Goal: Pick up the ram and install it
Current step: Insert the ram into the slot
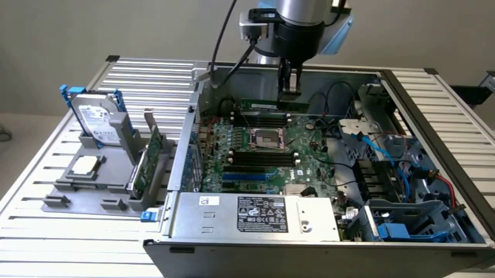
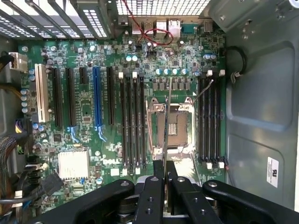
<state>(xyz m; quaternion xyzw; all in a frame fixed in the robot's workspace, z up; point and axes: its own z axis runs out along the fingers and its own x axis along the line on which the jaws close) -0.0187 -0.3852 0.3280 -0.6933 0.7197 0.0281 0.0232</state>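
The ram (image 1: 263, 105), a narrow green stick, hangs level inside the open computer case, above the far part of the motherboard (image 1: 309, 152). My gripper (image 1: 290, 90) reaches down from above and is shut on the stick's upper edge near its right end. In the wrist view the ram (image 2: 167, 121) appears edge-on as a thin line running out from between my fingertips (image 2: 165, 169). It lies over the empty processor socket (image 2: 176, 128), between one bank of black memory slots (image 2: 133, 121) and the other (image 2: 210, 121). It touches no slot.
On the exterior view's left, a grey holder (image 1: 58, 188) carries a hard drive (image 1: 101, 119), a square silver processor chip (image 1: 85, 165) and a wide green card (image 1: 152, 155). The power supply (image 1: 255, 217) fills the case's near side. Blue cables (image 1: 383, 153) and drive bays crowd its right.
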